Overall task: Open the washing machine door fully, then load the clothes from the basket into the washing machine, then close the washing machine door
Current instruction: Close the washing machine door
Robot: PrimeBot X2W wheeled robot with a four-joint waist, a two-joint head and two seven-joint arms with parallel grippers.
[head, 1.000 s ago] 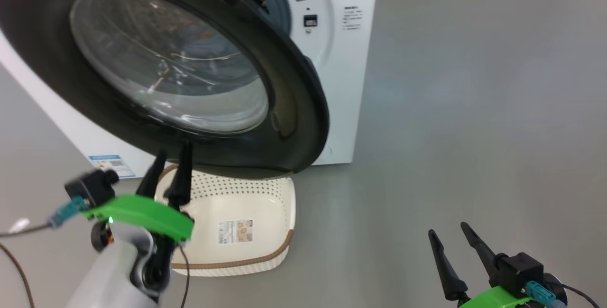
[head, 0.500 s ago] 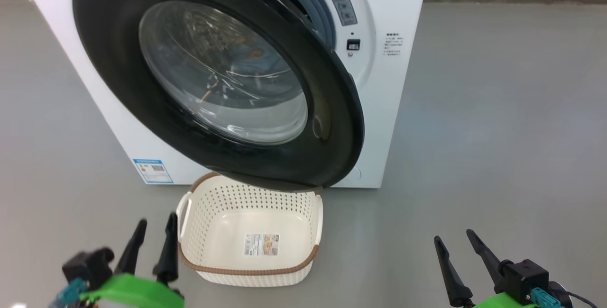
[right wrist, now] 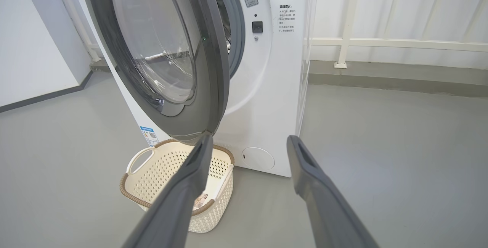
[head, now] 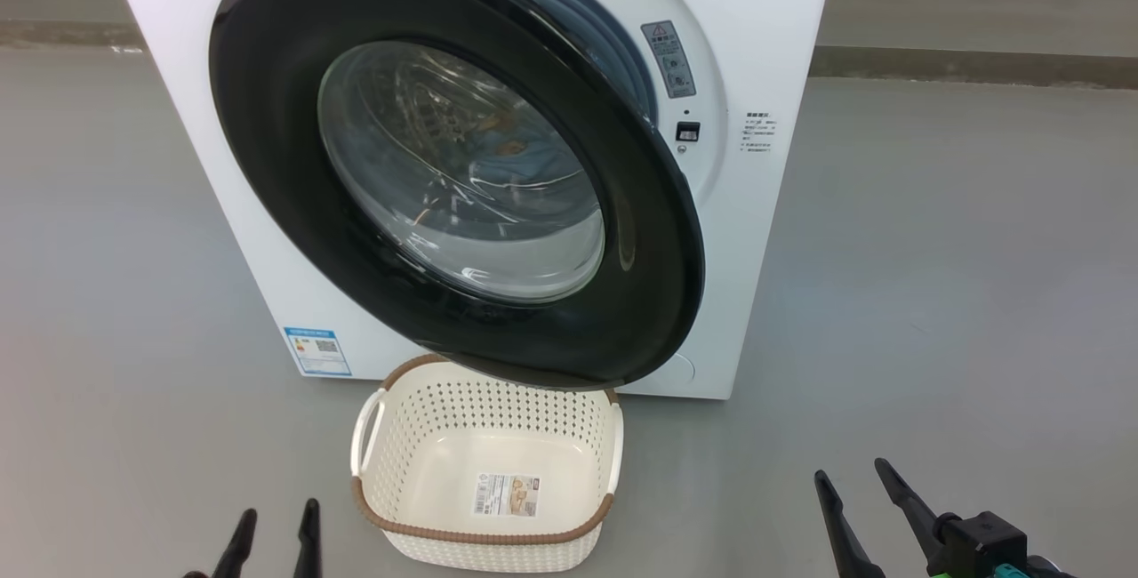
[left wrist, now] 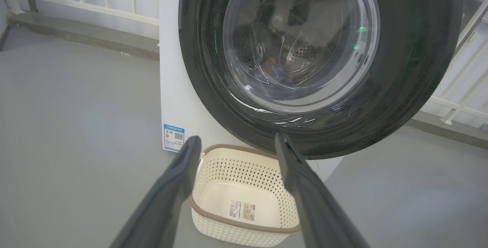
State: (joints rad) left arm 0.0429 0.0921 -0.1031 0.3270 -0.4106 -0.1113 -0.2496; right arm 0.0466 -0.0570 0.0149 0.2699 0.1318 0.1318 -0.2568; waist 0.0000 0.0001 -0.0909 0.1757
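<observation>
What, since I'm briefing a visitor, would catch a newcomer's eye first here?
The glossy black washing machine door hangs ajar across the front of the white washing machine, filling the upper middle of the head view. Through its glass, light blue clothes lie in the drum. Below it on the floor sits the cream basket, empty but for a sticker.

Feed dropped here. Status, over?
Left gripper, right gripper open, empty. Clothes inside washer, basket empty. Door ajar, basket right below it.
</observation>
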